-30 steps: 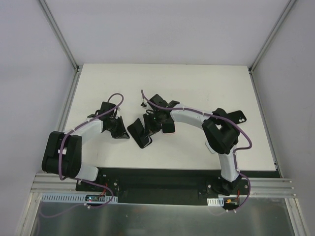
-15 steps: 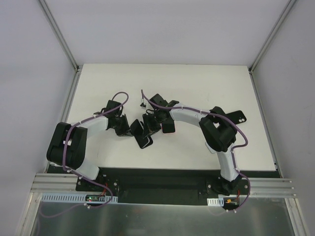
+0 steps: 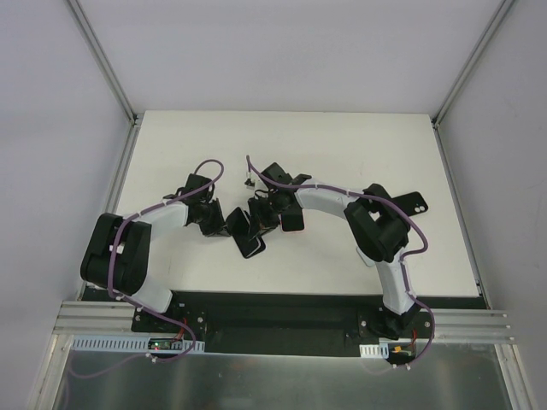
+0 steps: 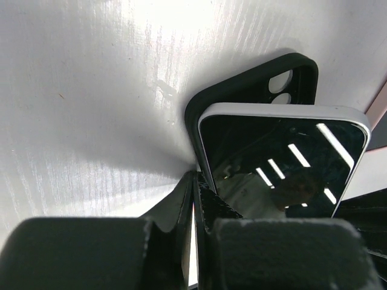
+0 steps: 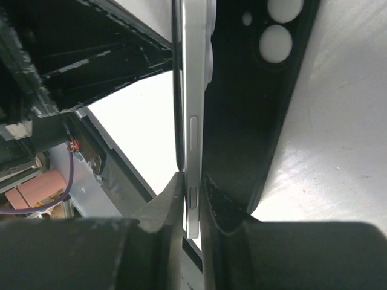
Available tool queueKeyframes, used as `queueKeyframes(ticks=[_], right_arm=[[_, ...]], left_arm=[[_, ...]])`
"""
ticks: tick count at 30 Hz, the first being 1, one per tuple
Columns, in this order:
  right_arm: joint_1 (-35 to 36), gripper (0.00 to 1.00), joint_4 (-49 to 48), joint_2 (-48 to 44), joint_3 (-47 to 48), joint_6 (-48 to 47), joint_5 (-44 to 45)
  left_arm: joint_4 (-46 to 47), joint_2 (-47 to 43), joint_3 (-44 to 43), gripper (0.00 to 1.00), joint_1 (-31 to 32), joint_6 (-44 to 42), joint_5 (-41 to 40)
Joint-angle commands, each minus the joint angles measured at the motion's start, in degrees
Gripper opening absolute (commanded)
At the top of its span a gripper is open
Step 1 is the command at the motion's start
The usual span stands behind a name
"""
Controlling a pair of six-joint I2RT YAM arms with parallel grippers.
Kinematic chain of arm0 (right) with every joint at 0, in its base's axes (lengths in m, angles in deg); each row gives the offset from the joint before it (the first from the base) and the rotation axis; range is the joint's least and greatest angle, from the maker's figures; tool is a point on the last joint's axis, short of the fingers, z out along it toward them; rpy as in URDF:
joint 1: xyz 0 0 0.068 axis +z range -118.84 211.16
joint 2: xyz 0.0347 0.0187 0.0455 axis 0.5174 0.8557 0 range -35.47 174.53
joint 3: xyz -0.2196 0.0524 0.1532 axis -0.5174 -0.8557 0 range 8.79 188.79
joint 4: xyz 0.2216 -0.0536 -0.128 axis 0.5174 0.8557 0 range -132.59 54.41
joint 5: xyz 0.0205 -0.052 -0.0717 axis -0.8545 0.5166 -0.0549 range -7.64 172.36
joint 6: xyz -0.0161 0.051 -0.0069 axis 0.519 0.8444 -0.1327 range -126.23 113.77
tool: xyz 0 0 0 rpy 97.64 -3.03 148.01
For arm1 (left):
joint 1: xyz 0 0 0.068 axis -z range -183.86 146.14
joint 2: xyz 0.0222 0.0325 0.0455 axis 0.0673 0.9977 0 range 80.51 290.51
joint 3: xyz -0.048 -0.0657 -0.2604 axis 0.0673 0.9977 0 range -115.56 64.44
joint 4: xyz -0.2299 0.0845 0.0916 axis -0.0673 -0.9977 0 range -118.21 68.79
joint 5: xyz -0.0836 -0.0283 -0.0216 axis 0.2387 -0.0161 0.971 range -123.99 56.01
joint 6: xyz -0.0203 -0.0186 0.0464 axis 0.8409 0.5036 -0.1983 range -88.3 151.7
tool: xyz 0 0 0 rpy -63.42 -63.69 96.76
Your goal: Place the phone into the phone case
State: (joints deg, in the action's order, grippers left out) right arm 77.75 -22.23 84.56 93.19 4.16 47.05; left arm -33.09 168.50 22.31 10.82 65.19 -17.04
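Observation:
The black phone case (image 3: 244, 232) sits tilted at the middle of the table, its camera cutouts showing in the left wrist view (image 4: 242, 87). The phone (image 4: 284, 157), silver-rimmed with a dark screen, lies partly over the case. My right gripper (image 3: 267, 213) is opening at the phone's edge (image 5: 195, 90), fingers either side of the side buttons, with the case (image 5: 254, 90) right beside it. My right gripper also shows in its wrist view (image 5: 192, 187). My left gripper (image 3: 224, 224) is closed at the case's near corner (image 4: 195, 181), seemingly pinching its wall.
A second black case-like object (image 3: 412, 202) lies on the white table (image 3: 342, 265) behind the right arm's elbow. Metal frame posts (image 3: 120, 94) stand at the table's back corners.
My left gripper has moved right, up against the case, still closed at its corner. The right gripper and phone have barely moved.

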Motion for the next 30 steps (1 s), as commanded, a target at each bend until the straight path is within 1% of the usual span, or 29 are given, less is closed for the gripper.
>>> queueKeyframes(ticks=[1,3,4,6,7,8,9,11,12,15,16,17,20,22,26,29,30], right_arm=[[1.2,0.18,3.1,2.6,-0.4,-0.8,4.7],[1.0,0.2,4.3,2.3,0.4,-0.8,6.5],[1.0,0.23,6.1,1.6,0.8,-1.4,7.4],[0.9,0.25,7.1,0.2,0.8,-1.7,10.2],[0.9,0.28,7.3,-1.4,0.6,-1.7,10.5],[0.9,0.31,7.5,-2.2,0.5,-1.8,11.0],[0.8,0.32,7.7,-2.9,0.4,-1.8,11.3],[0.8,0.38,8.6,-4.8,0.4,-1.6,12.5],[0.5,0.4,9.1,-5.4,0.6,-1.7,12.9],[0.3,0.45,10.6,-7.3,0.4,-2.0,15.3],[0.2,0.46,11.2,-8.0,0.2,-1.9,16.4],[0.1,0.47,11.5,-8.4,0.2,-2.1,18.0],[-0.4,0.48,12.0,-8.1,0.6,-2.8,18.3],[-0.6,0.5,12.2,-7.3,1.1,-3.9,18.6],[-0.9,0.49,11.4,-5.3,2.1,-5.6,17.6],[-0.8,0.46,10.3,-3.6,2.4,-6.3,17.1],[-0.8,0.38,9.7,-2.8,2.3,-6.3,17.2]], left_arm=[[-3.4,-1.6,0.3,0.0,0.5,-0.8,-7.6],[-5.5,-3.7,-0.2,0.0,0.4,-0.6,-9.2],[-6.3,-5.1,-0.6,0.0,0.4,-0.5,-10.1],[-8.3,-6.7,-1.8,0.01,0.4,-0.6,-11.7],[-8.7,-8.2,-2.1,0.04,0.4,-0.6,-11.9],[-8.9,-8.8,-2.6,0.1,0.4,-0.5,-11.5],[-8.9,-9.3,-2.8,0.13,0.4,-0.4,-11.2],[-8.8,-10.6,-3.2,0.21,0.4,-0.2,-9.0],[-8.5,-10.8,-3.4,0.28,0.4,-0.5,-7.7],[-7.5,-10.6,-3.4,0.36,0.5,-0.6,-5.4],[-6.9,-10.3,-3.3,0.37,0.4,-0.5,-5.3],[-6.5,-10.1,-2.9,0.38,0.4,-0.4,-5.2],[-3.7,-8.9,-1.6,0.44,0.4,0.4,-2.8],[-2.0,-7.1,-1.3,0.46,0.4,1.1,0.4],[0.7,-4.6,-0.7,0.46,0.4,1.7,2.6],[1.2,-2.9,-0.8,0.46,0.5,1.7,3.5],[1.2,-2.5,-0.8,0.45,0.6,1.6,3.6]])
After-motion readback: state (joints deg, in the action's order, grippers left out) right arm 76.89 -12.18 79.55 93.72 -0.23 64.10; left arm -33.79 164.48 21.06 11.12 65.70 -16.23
